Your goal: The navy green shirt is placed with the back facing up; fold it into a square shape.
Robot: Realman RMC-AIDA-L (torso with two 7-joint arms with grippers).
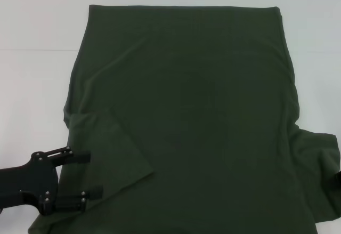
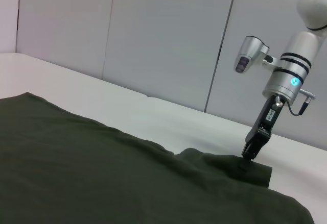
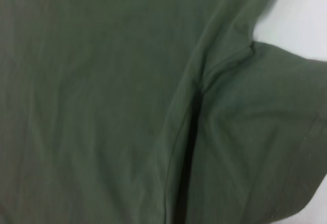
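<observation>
The navy green shirt [image 1: 202, 117] lies spread flat on the white table, plain side up. Its left sleeve [image 1: 109, 154] is folded inward onto the body. Its right sleeve [image 1: 317, 175] sticks out to the right. My left gripper [image 1: 95, 175] is open at the shirt's near left edge, with its fingers over the folded sleeve and nothing between them. My right gripper [image 2: 248, 158] points down onto the right sleeve [image 2: 225, 165] in the left wrist view; only a sliver of it shows at the head view's right edge. The right wrist view shows the sleeve seam [image 3: 196, 106] close up.
The white table [image 1: 37, 85] shows bare to the left, right and behind the shirt. A pale wall of panels [image 2: 153, 35] stands behind the table in the left wrist view.
</observation>
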